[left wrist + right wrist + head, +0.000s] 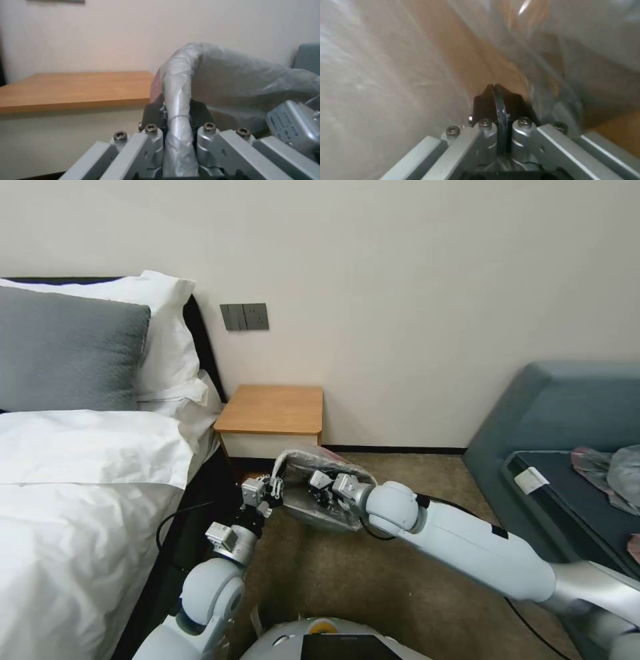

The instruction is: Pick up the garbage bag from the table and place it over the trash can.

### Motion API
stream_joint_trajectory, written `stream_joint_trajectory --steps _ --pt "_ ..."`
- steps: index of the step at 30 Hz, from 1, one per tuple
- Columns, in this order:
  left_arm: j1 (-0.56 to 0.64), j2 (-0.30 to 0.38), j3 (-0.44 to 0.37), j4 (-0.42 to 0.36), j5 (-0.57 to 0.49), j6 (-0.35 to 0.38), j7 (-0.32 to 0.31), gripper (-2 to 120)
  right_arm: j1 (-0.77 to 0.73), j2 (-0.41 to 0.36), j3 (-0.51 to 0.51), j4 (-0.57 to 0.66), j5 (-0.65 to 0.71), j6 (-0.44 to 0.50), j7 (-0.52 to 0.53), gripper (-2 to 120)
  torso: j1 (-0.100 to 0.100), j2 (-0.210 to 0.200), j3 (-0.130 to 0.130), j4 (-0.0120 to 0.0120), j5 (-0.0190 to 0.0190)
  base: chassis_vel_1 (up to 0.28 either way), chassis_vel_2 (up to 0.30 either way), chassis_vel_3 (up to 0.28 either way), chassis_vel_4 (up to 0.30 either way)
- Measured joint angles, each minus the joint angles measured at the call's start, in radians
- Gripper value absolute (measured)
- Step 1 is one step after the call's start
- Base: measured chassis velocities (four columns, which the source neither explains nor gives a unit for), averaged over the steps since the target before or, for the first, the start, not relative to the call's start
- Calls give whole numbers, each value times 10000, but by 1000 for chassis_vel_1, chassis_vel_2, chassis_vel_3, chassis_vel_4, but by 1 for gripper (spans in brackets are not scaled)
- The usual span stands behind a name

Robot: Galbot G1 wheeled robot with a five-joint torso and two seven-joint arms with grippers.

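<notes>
In the lower middle of the head view, the garbage bag (319, 483) is hanging in the air just below and in front of the table (272, 409), stretched between two grippers, with no part of it lying on the wooden top. The left gripper (275, 488) is sitting at the bag's left edge, and in the left wrist view its jaws are pinching a rolled, rope-like strand of the film (178, 110) that is running straight up through the middle of the frame between the dark pads (200, 110), which are closed to the width of that strand. The right gripper (319, 488) is sitting inside the bag's mouth, near the centre of the head view, with the film behind and around it. In the right wrist view, its black fingertips (485, 105) are pressed together at centre frame with only a thin pale line between them, probably a single layer of film, though the blur is making that hard to confirm; translucent plastic (403, 75) is surrounding them on all sides. Counted up, there is one bag, one table and two grippers, both closed. The bag's body is sagging toward the carpet (373, 580) beneath the right wrist.
</notes>
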Motion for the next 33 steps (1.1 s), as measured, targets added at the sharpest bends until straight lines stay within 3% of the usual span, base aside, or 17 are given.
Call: stream_joint_trajectory --steps 16,33 --pt "195 -38 80 -55 1069 -295 414 6 36 313 -395 -493 -277 -14 664 0 0 0 -1 -1 1 0 0 0 0" --pt "384 -78 68 -200 1141 -323 481 6 -75 558 -465 -834 -714 -3 848 0 0 0 -1 0 1 0 0 0 0"
